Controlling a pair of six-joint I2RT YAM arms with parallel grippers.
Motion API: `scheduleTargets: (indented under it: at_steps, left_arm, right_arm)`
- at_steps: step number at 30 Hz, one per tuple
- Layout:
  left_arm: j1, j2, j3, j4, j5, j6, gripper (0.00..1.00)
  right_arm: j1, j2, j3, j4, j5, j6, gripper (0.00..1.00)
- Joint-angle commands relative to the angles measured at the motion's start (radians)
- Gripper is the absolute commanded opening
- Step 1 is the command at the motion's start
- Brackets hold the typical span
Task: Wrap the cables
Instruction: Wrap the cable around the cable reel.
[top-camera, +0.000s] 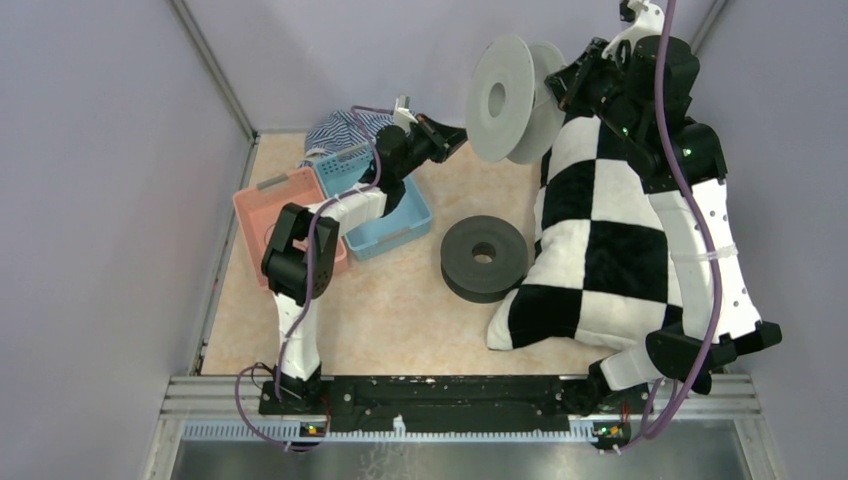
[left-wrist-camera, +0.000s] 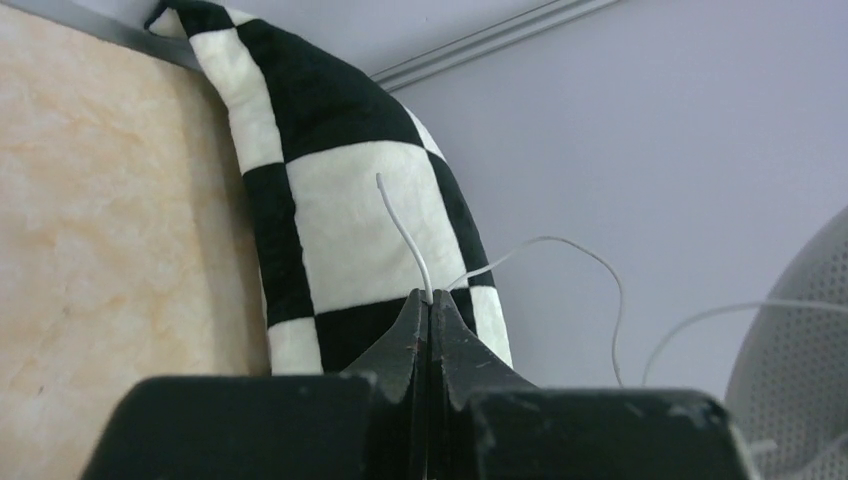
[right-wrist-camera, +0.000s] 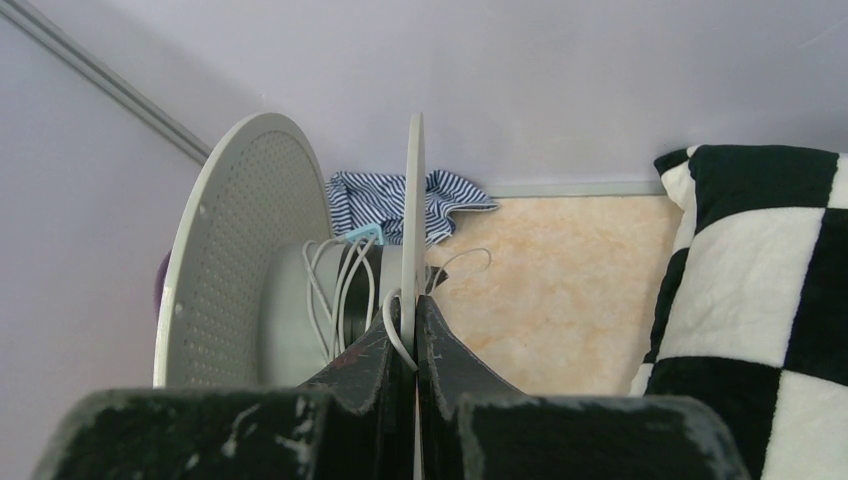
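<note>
White cable (right-wrist-camera: 340, 285): several loose turns lie round the core of the grey spool (top-camera: 497, 98), which is held up off the surface (top-camera: 400, 310); its free end leads away from the spool.
Left gripper (left-wrist-camera: 430, 300): pressed together, pinching that free end just short of its tip.
Right gripper (right-wrist-camera: 412, 310): clamped on the spool's near flange.
Step in hand: winding, seemingly part done, with slack hanging loose.
Next move: probably carry the end round the core under light tension, so the turns seat between the flanges.
Count: one white cord, no black one visible; two spools, counting the black spool (top-camera: 484, 255); two baskets, a pink basket (top-camera: 262, 205) and a blue basket (top-camera: 400, 225); one checked pillow (top-camera: 620, 240); one striped cloth (top-camera: 340, 130).
</note>
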Motion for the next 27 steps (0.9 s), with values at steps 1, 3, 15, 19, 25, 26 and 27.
scheduleTargets:
  at_steps: [1, 3, 15, 19, 25, 26, 27]
  left_arm:
    - [0.006, 0.049, 0.115, -0.035, -0.011, 0.028, 0.00]
    - [0.016, 0.042, 0.157, -0.070, -0.039, 0.075, 0.00]
    - [0.078, -0.037, 0.361, -0.228, -0.136, 0.346, 0.00]
    - [0.103, 0.003, 0.549, -0.324, -0.124, 0.435, 0.00]
    - [0.109, -0.020, 0.667, -0.413, -0.103, 0.530, 0.00]
    - [0.109, -0.034, 0.665, -0.419, -0.096, 0.538, 0.00]
    - [0.108, -0.046, 0.662, -0.421, -0.087, 0.545, 0.00]
  right_arm:
    - [-0.004, -0.024, 0.078, 0.098, -0.015, 0.030, 0.00]
    - [-0.004, -0.028, 0.075, 0.095, -0.015, 0.030, 0.00]
    - [-0.004, -0.022, 0.070, 0.102, -0.059, 0.030, 0.00]
    - [-0.004, -0.006, 0.065, 0.071, -0.130, -0.003, 0.00]
    - [0.014, 0.030, 0.002, 0.006, -0.134, -0.081, 0.00]
    - [0.019, 0.040, -0.018, 0.007, -0.119, -0.087, 0.00]
    - [0.032, 0.054, -0.020, 0.006, -0.104, -0.099, 0.00]
